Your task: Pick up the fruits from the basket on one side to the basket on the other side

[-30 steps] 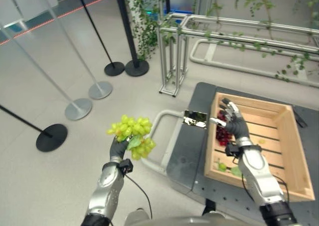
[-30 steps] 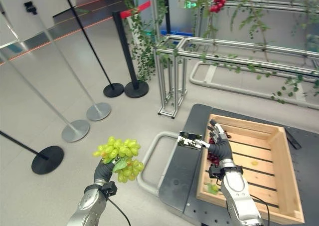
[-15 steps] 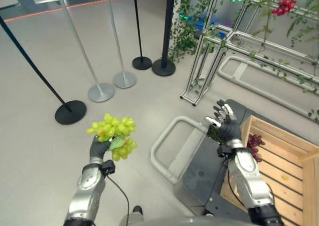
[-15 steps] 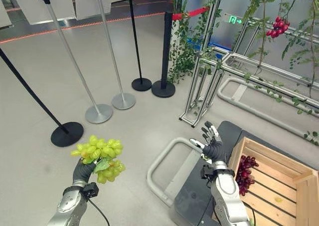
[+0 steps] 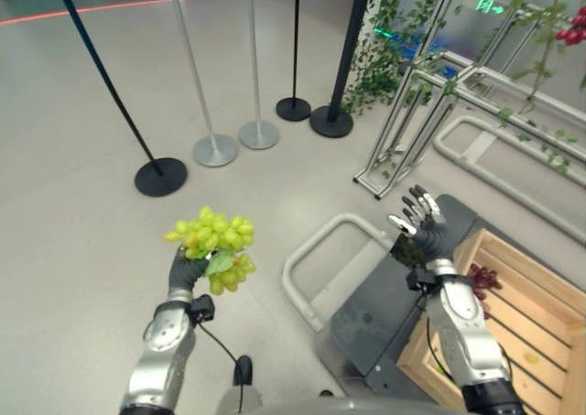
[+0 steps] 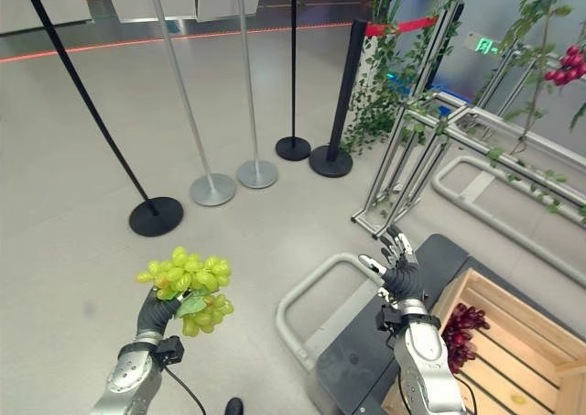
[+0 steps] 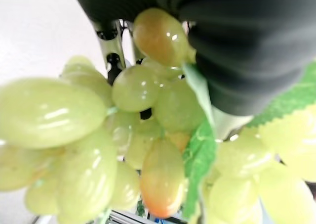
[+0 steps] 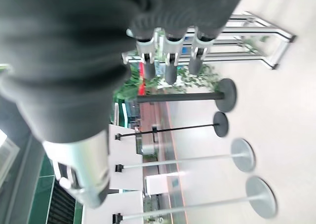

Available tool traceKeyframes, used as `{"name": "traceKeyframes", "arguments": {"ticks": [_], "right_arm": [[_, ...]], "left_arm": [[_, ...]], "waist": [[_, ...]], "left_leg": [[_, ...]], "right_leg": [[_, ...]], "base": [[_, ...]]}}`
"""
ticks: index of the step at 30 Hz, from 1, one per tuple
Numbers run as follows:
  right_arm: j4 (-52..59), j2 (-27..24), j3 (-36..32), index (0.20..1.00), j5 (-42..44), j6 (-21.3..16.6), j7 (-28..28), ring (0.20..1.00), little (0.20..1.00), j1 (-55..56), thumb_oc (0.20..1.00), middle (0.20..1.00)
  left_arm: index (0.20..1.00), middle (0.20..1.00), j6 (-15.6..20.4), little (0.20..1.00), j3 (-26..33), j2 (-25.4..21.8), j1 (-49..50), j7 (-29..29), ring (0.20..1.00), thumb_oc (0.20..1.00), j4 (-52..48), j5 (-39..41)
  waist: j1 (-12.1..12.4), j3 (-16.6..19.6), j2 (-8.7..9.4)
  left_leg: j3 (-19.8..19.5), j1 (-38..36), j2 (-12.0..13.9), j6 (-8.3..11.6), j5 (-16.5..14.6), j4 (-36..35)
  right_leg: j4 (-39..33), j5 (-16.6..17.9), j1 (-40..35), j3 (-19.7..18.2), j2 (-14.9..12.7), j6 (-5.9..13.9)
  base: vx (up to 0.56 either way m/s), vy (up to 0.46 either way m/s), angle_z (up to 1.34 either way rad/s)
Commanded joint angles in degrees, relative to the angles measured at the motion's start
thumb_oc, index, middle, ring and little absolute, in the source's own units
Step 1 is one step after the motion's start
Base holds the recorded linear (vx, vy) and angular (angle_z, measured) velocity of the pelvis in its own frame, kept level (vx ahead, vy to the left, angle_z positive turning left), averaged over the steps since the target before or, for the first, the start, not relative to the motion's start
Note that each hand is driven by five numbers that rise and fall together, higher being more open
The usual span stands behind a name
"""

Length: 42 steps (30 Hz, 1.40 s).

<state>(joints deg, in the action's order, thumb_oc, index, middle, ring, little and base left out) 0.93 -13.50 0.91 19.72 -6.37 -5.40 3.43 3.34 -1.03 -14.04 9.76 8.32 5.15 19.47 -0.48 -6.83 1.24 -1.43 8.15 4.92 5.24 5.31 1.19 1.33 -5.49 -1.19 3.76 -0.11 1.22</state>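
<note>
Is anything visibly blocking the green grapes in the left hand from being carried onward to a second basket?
Cannot say: the left hand holds the green grapes over bare floor, and the one wooden crate in view already holds red grapes.

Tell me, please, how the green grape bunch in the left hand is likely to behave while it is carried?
The green grape bunch probably flops somewhat, since its grapes bulge loosely above and beside the left hand curled round it. The glossy, round grapes look slippery, so single ones might detach and roll. It seems light for its bulk.
</note>
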Motion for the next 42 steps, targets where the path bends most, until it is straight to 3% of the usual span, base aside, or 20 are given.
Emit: {"name": "traceKeyframes", "arguments": {"ticks": [1,6,8,11,13,17,19,22,24,26,30,33,34,35,36,37,39,40,41,42], "right_arm": [[4.28,-0.95,-1.27,1.0,0.84,-2.81,1.47,1.0,1.0,-0.64,1.0,1.0],[3.59,-1.55,-2.59,1.0,0.95,-2.92,1.86,1.0,1.0,0.35,1.0,1.0],[3.38,-2.07,-3.39,1.0,0.96,-3.13,1.67,1.0,1.0,-0.15,1.0,1.0],[3.35,-2.73,-2.85,1.0,0.68,-2.77,2.9,1.0,1.0,-0.18,1.0,1.0],[3.65,-3.11,-2.75,1.0,0.75,-2.88,3.59,1.0,1.0,-0.88,1.0,1.0],[3.89,-3.53,-3.15,1.0,1.26,-3.3,2.9,1.0,1.0,-1.27,1.0,1.0],[3.97,-3.36,-3.7,1.0,1.6,-4.0,1.52,1.0,1.0,-1.38,1.0,1.0],[4.37,-3.12,-4.64,1.0,0.72,-4.01,0.21,1.0,1.0,0.01,1.0,1.0],[4.2,-2.51,-4.7,1.0,0.52,-3.64,0.01,1.0,1.0,0.45,1.0,1.0],[3.22,-1.94,-4.9,1.0,-0.13,-3.44,-0.65,1.0,1.0,0.31,1.0,1.0],[2.76,-0.19,-3.61,1.0,-0.52,-3.11,-0.56,1.0,1.0,-0.82,1.0,1.0],[2.75,0.07,-2.4,1.0,-0.83,-2.94,-0.59,1.0,1.0,-1.35,1.0,1.0],[2.98,0.07,-1.51,1.0,-1.32,-3.35,-1.0,1.0,1.0,-2.1,1.0,1.0],[2.92,0.04,-1.53,1.0,-1.32,-3.39,-1.0,1.0,1.0,-2.22,1.0,1.0],[2.38,-0.27,-1.37,1.0,-1.48,-3.41,-1.53,1.0,1.0,-3.14,1.0,1.0],[2.56,-1.07,-0.74,1.0,-1.6,-3.42,-1.67,1.0,1.0,-3.97,1.0,1.0],[2.37,-1.18,-0.52,1.0,-1.48,-3.46,-1.59,1.0,1.0,-4.56,1.0,1.0],[2.29,-1.25,-0.96,1.0,-1.29,-3.74,-1.7,1.0,1.0,-5.11,1.0,1.0],[2.27,-1.23,-0.99,1.0,-1.28,-3.75,-1.69,1.0,1.0,-5.17,1.0,1.0],[1.79,-1.41,-1.06,1.0,-1.02,-4.06,-1.67,1.0,1.0,-5.39,1.0,1.0]], "left_arm": [[0.2,0.2,4.72,0.2,2.59,-2.52,-2.43,-1.47,0.2,0.2,-6.35,1.96],[0.2,0.2,4.59,0.2,3.87,-1.9,-0.81,-2.78,0.2,0.2,-6.43,2.55],[0.2,0.2,4.69,0.2,4.66,-2.02,-1.1,-3.04,0.2,0.2,-6.41,2.83],[0.2,0.2,4.87,0.2,5.18,-1.68,0.31,-3.38,0.2,0.2,-6.44,2.96],[0.2,0.2,4.97,0.2,5.76,-1.5,0.48,-3.19,0.2,0.2,-6.98,3.42],[0.2,0.2,5.11,0.2,6.48,-0.65,0.94,-2.11,0.2,0.2,-6.94,4.23],[0.2,0.2,5.23,0.2,6.59,-0.72,0.39,-1.16,0.2,0.2,-6.45,3.99],[0.2,0.2,4.94,0.2,5.87,-1.24,0.06,-1.42,0.2,0.2,-5.87,4.08],[0.2,0.2,4.93,0.2,4.99,-1.85,-0.21,-1.75,0.2,0.2,-5.96,3.5],[0.2,0.2,4.81,0.2,4.49,-3.36,-1.6,-1.59,0.2,0.2,-6.39,2.36],[0.2,0.2,4.79,0.2,4.29,-5.42,-3.41,-0.55,0.2,0.2,-7.01,1.05],[0.2,0.2,4.96,0.2,4.24,-5.61,-3.63,0.27,0.2,0.2,-7.36,0.17],[0.2,0.2,5.19,0.2,3.13,-6.32,-4.54,0.96,0.2,0.2,-7.64,-0.16],[0.2,0.2,5.19,0.2,3.14,-6.29,-4.65,0.98,0.2,0.2,-7.61,-0.17],[0.2,0.2,5.33,0.2,2.13,-6.32,-5.43,0.98,0.2,0.2,-7.28,0.14],[0.2,0.2,5.71,0.2,2.06,-6.36,-5.96,0.83,0.2,0.2,-8.18,-0.13],[0.2,0.2,5.8,0.2,2.39,-6.48,-5.88,0.93,0.2,0.2,-8.92,-0.31],[0.2,0.2,6.03,0.2,1.75,-6.77,-7.24,1.08,0.2,0.2,-8.56,0.18],[0.2,0.2,6.03,0.2,1.74,-6.79,-7.31,1.09,0.2,0.2,-8.55,0.19],[0.2,0.2,6.09,0.2,1.15,-6.72,-7.97,0.84,0.2,0.2,-8.21,0.33]], "waist": [[0.54,0.75,1.41],[0.7,-2.17,0.2],[0.14,-3.37,0.33],[-0.01,-3.07,0.47],[-0.26,-2.81,0.55],[-0.69,-1.83,-0.43],[-1.12,-1.83,-1.03],[-1.49,-0.99,-1.96],[-0.47,-0.09,-1.99],[0.11,0.25,-0.85],[1.07,-0.09,1.37],[1.18,-0.39,1.42],[-0.32,-1.82,-0.23],[-0.23,-1.7,-0.37],[-1.68,-2.16,-1.62],[-1.38,-2.94,-2.26],[-1.17,-3.64,-2.26],[-2.15,-4.13,-1.99],[-2.22,-4.13,-2.04],[-3.16,-4.2,-1.89]], "left_leg": [[1.19,3.6,-6.19,-4.7,-1.26,0.15],[0.55,7.83,-5.7,-2.89,1.23,2.52],[2.71,8.81,-4.32,-2.98,-0.5,6.48],[0.71,5.58,-3.21,-2.51,-4.3,7.7],[0.16,3.53,-0.6,-1.72,-5.98,8.58],[2.27,0.07,9.0,0.98,-4.03,6.21],[8.03,-0.33,13.95,2.4,-2.92,6.87],[16.64,-1.77,15.56,3.92,-4.21,7.4],[14.88,-2.62,12.5,3.82,-3.31,1.92],[13.35,-1.83,10.44,2.8,-4.09,1.95],[10.47,-1.67,4.27,-1.4,-6.09,0.11],[8.84,-2.97,0.98,-3.25,-6.6,-1.61],[3.96,-4.46,-1.21,-4.89,-6.12,-3.39],[4.01,-4.17,-1.01,-4.83,-5.91,-3.43],[2.1,-4.87,-0.76,-4.82,-5.64,-3.86],[-1.0,-5.63,-1.78,-4.78,-5.51,-3.81],[-2.22,-5.94,-1.68,-4.47,-5.88,-3.77],[-5.76,-5.93,-2.3,-4.06,-5.73,-4.18],[-5.86,-5.71,-2.28,-4.07,-5.5,-4.13],[-7.9,-5.48,-3.02,-4.04,-5.44,-3.92]], "right_leg": [[-4.47,-2.57,-3.2,-0.63,-0.15,2.41],[-5.88,-1.79,-3.52,1.95,0.11,1.36],[-4.88,-1.02,-2.01,3.99,-1.16,1.34],[-4.15,-0.01,-1.29,5.96,-3.17,2.15],[-3.62,0.31,-0.72,7.62,-4.73,2.61],[-2.62,-0.07,-0.86,12.0,-7.37,3.88],[-1.64,-0.25,-1.97,15.93,-9.43,4.75],[-1.14,0.38,-3.88,21.5,-11.85,5.84],[-0.61,2.03,-4.04,23.48,-14.22,7.43],[1.73,3.37,-4.29,25.41,-17.05,8.85],[12.09,6.95,-0.78,24.07,-22.39,10.1],[17.79,11.38,0.37,22.27,-25.18,10.16],[25.06,12.45,4.79,11.71,-20.68,8.61],[25.13,12.55,5.19,11.67,-20.49,8.41],[25.82,7.93,9.98,5.74,-14.09,6.71],[24.09,4.73,11.92,3.17,-11.51,6.03],[22.12,3.51,12.12,4.31,-12.27,5.91],[16.02,-0.65,12.59,0.52,-7.5,6.02],[15.64,-0.23,12.56,0.63,-7.48,6.02],[13.4,-0.66,12.9,-4.42,-4.84,6.18]], "base": [[-0.19,-0.023,-0.01],[-0.18,0.003,0.14],[-0.23,0.082,0.45],[-0.07,0.102,0.48],[-0.09,0.152,0.32],[-0.05,0.239,0.31],[-0.09,0.284,0.41],[-0.06,0.283,0.98],[0.02,0.372,1.38],[0.11,0.3,1.32],[0.11,0.311,1.1],[0.15,0.26,0.73],[0.23,0.297,0.64],[0.22,0.254,1.51],[0.18,0.137,2.04],[0.19,0.14,2.01],[0.15,-0.081,1.05],[0.11,-0.157,0.91],[0.13,-0.133,1.2],[0.11,-0.067,1.39]]}}
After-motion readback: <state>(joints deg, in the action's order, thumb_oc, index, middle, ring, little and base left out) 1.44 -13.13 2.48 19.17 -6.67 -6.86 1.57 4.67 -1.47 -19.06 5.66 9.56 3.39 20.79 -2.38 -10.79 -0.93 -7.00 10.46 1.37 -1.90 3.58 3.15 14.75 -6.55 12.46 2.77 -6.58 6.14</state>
